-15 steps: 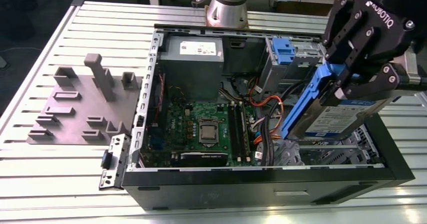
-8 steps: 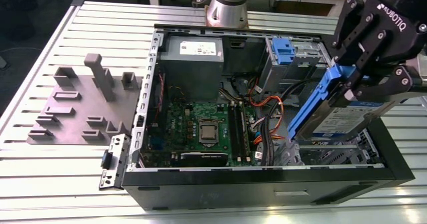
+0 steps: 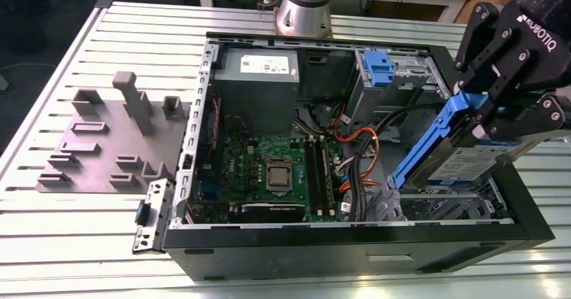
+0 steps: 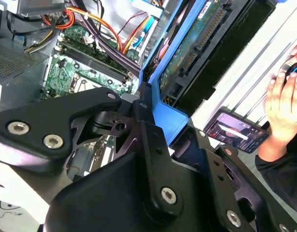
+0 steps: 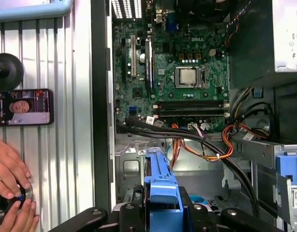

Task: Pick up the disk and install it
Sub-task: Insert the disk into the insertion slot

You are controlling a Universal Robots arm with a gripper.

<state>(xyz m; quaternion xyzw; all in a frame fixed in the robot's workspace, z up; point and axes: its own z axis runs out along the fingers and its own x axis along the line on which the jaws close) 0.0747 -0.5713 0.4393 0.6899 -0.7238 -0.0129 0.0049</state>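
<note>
The disk (image 3: pixel 457 160), a silver-grey drive with a white-and-blue label and blue side rails, hangs tilted over the open computer case's (image 3: pixel 357 242) corner at the exterior view's right. My gripper (image 3: pixel 480 120) is shut on its upper end, black fingers clamped across the blue rail. In the second wrist view the disk (image 4: pixel 189 53) shows its green circuit-board underside, with the gripper (image 4: pixel 147 107) pinching the blue rail. The first wrist view shows the rail end of the disk (image 5: pixel 160 186) in the gripper (image 5: pixel 160 209), above an empty metal bay (image 5: pixel 134 166) inside the case.
The case holds a motherboard (image 3: pixel 267 172), a grey power supply (image 3: pixel 259 71), orange and black cables (image 3: pixel 362 145) and a blue drive latch (image 3: pixel 379 68). A grey fixture plate (image 3: pixel 107 145) lies on the slatted table. A person's hands (image 5: pixel 8 176) and a phone (image 5: pixel 22 106) sit beside the case.
</note>
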